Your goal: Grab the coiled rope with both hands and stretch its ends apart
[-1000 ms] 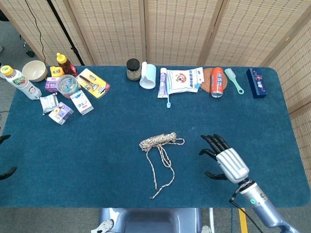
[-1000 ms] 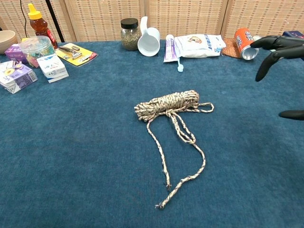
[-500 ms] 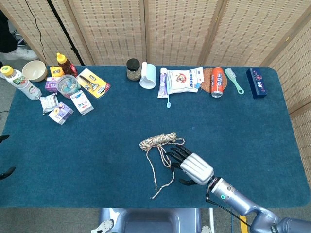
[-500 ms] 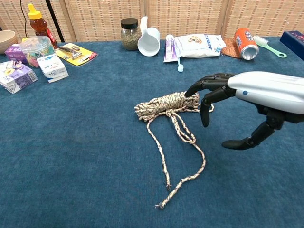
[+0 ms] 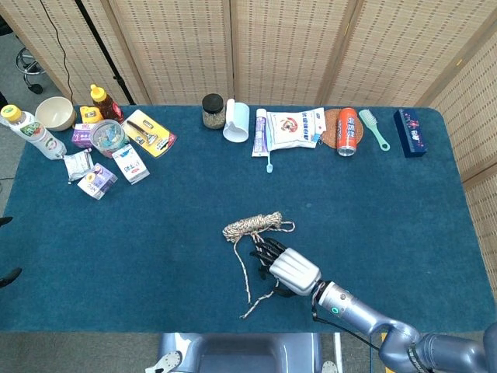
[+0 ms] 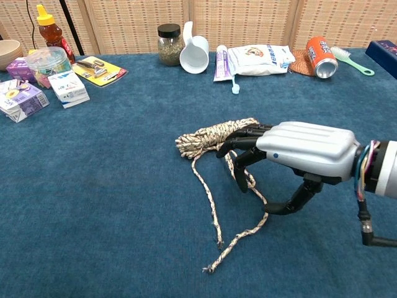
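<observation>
The coiled rope (image 5: 250, 224) lies mid-table, a speckled beige bundle (image 6: 211, 136) with two loose strands trailing toward the near edge (image 6: 217, 261). My right hand (image 5: 289, 268) hovers low over those strands just right of the bundle. In the chest view its silver back (image 6: 304, 148) faces up. The dark fingers (image 6: 240, 144) are spread and curved down at the bundle's right end, and the thumb reaches under beside the strand loop. Nothing is gripped. My left hand shows only its fingertips, at the left edge of the head view.
Along the far edge stand a jar (image 5: 213, 110), a white cup (image 5: 237, 123), toothpaste, a white pouch (image 5: 293, 128), an orange can (image 5: 347, 130), a brush and a blue box (image 5: 410, 132). Bottles, a bowl (image 5: 53, 113) and small boxes crowd the far left.
My right hand has swept left from the open table on the right. It has dropped low over the rope, with its fingers now at the bundle's right end. The rope has not moved.
</observation>
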Motion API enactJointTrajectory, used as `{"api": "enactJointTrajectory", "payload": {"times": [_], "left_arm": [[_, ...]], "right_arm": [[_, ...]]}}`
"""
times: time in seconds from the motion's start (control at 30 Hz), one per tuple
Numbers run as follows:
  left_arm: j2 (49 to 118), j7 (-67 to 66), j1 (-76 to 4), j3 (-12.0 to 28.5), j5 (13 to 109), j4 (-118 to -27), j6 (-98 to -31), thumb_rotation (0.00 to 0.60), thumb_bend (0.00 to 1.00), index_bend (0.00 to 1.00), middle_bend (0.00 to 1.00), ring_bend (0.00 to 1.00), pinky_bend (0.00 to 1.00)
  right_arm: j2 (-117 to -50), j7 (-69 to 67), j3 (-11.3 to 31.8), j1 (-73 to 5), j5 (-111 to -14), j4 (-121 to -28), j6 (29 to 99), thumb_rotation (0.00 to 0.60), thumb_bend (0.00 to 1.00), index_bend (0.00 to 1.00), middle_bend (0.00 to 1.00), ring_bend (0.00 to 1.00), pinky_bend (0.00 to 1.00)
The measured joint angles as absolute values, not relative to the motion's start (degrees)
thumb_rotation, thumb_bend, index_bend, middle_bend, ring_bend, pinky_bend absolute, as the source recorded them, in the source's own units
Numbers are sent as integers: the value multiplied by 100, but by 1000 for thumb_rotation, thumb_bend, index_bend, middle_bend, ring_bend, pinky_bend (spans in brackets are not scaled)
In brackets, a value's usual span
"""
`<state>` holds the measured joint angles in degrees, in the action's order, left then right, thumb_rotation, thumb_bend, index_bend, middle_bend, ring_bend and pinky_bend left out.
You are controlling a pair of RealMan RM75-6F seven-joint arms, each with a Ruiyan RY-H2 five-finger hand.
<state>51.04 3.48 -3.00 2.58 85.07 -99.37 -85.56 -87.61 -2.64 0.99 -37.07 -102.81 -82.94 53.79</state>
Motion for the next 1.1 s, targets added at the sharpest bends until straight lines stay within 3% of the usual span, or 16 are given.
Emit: {"api": "enactJointTrajectory", "payload": {"times": [0.37, 1.1], "left_arm": [[5061, 373, -270, 235, 8532, -9955, -8602, 600, 132, 184, 64, 63, 0], [5072, 335, -295, 243, 8531, -10005, -8601, 600, 132, 184, 65, 63, 0]], "right_arm": [[-9193, -168, -189, -3875, -10362, -7567, 5436, 600, 368, 478, 159, 0, 0], [-9158, -105, -526, -3962, -10259, -7481, 5617, 600, 379, 480, 160, 0, 0]]}}
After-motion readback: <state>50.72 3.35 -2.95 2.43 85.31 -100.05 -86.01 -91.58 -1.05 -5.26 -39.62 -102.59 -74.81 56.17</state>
